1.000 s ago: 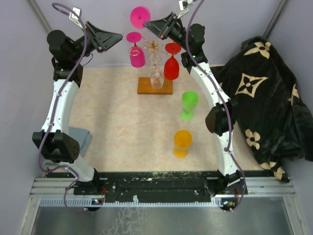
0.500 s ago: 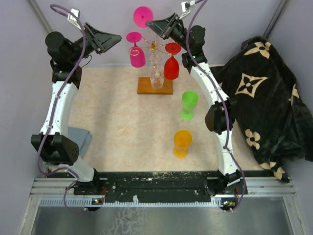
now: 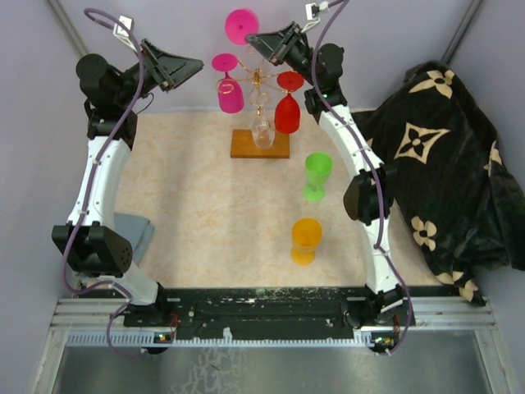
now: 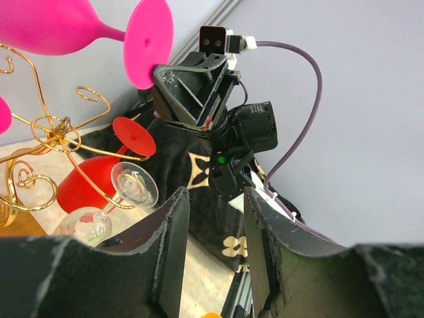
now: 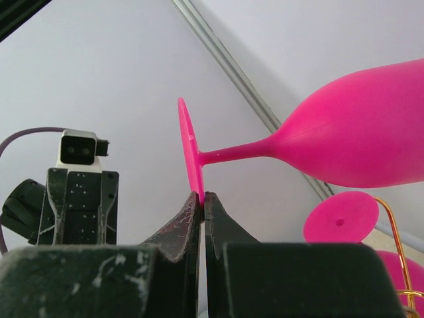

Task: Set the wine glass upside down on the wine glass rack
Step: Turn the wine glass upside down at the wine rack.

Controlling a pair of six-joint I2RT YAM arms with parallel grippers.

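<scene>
My right gripper (image 3: 256, 43) is shut on the rim of the foot of a pink wine glass (image 3: 241, 26), held high above and behind the wine glass rack. In the right wrist view the jaws (image 5: 202, 197) pinch the foot's edge, and the glass (image 5: 358, 126) lies nearly on its side. The gold wire rack (image 3: 257, 80) on its wooden base (image 3: 244, 145) carries a second pink glass (image 3: 229, 92), a red glass (image 3: 288, 111) and a clear glass (image 3: 262, 131), all hung upside down. My left gripper (image 3: 195, 61) is open and empty, left of the rack; its wrist view (image 4: 215, 199) shows nothing between the jaws.
A green glass (image 3: 317, 175) and an orange glass (image 3: 306, 240) stand on the table in front of the rack to the right. A black patterned cloth (image 3: 443, 156) covers the right side. A grey cloth (image 3: 135, 234) lies at the left edge.
My right gripper has carried the pink glass slightly right. My left arm has shifted slightly left.
</scene>
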